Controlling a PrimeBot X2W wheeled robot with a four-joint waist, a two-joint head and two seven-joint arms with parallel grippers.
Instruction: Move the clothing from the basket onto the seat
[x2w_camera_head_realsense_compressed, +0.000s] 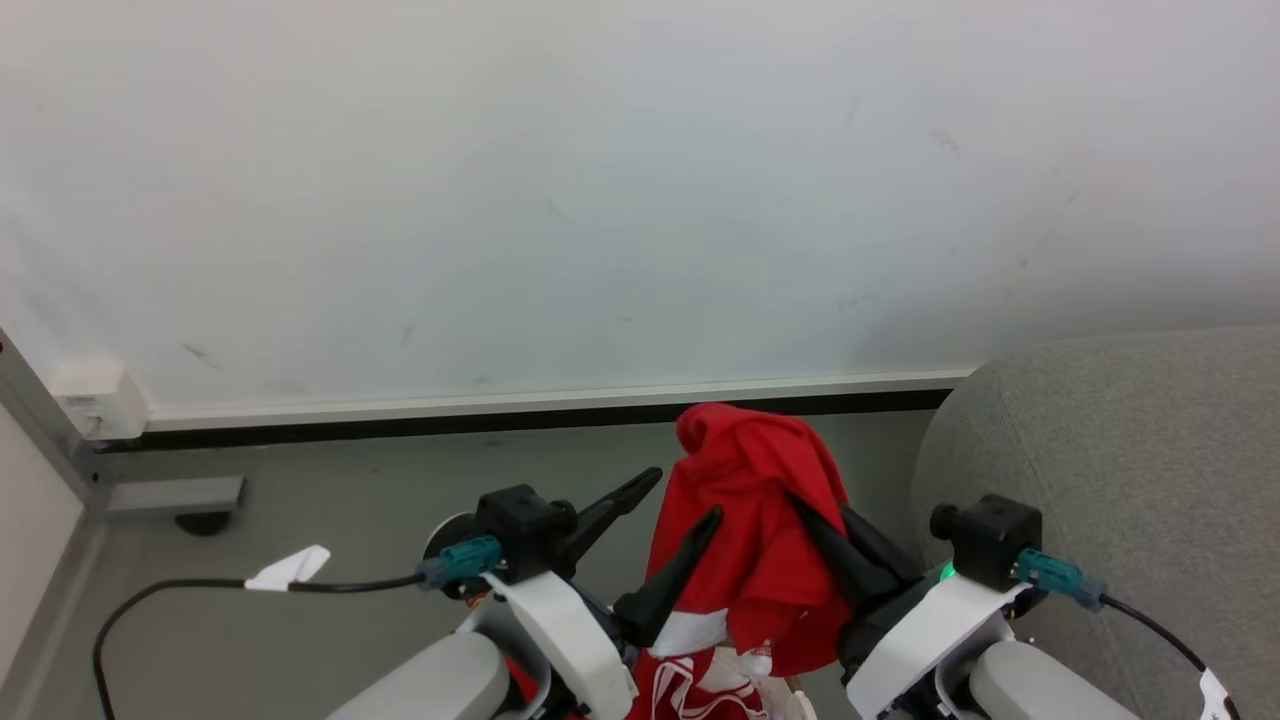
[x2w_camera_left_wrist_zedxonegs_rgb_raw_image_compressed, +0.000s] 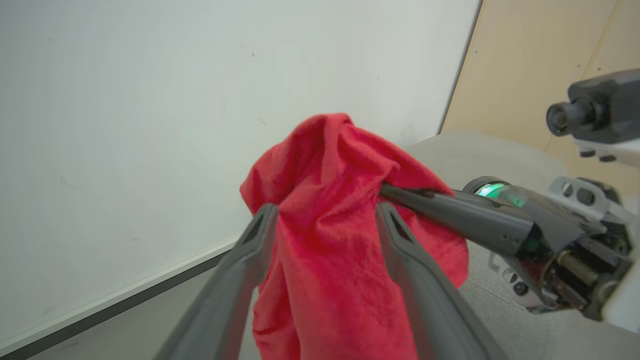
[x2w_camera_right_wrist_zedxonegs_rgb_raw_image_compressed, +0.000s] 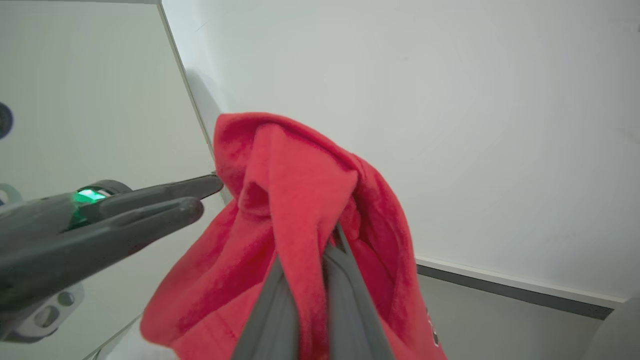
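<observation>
- Right gripper (x2w_camera_head_realsense_compressed: 800, 505): jaws together, clamped on a fold of the clothing (x2w_camera_head_realsense_compressed: 745, 520). In the right wrist view its two fingers (x2w_camera_right_wrist_zedxonegs_rgb_raw_image_compressed: 345, 280) rise side by side into the bunched red cloth, which crowns just above their tips.
- Left gripper (x2w_camera_head_realsense_compressed: 685, 493): jaws apart. In the left wrist view one finger stands on either side of the hanging cloth, which passes between them unpinched.
- Clothing: held up off the floor at the right jaws. Its peak is above the fingertips and its bulk drapes downward, so the long axis runs down from the jaws toward the wrists.
- Red-and-white fabric (x2w_camera_head_realsense_compressed: 700, 685) lies below both pairs of jaws. It cannot be told whether this is the tail of the same garment or another piece.
- Governing relation: the seat (x2w_camera_head_realsense_compressed: 1130, 470) lies on the outer side of the right jaws, away from the left jaws, and is near the cloth but apart from it. The right arm is nearer to it and is the only one with a grip.
- Judgement: the coming move is probably a sideways carry by the right arm over the seat's rounded edge. The trailing cloth may snag on the left gripper's spread fingers unless those jaws first draw clear.
</observation>
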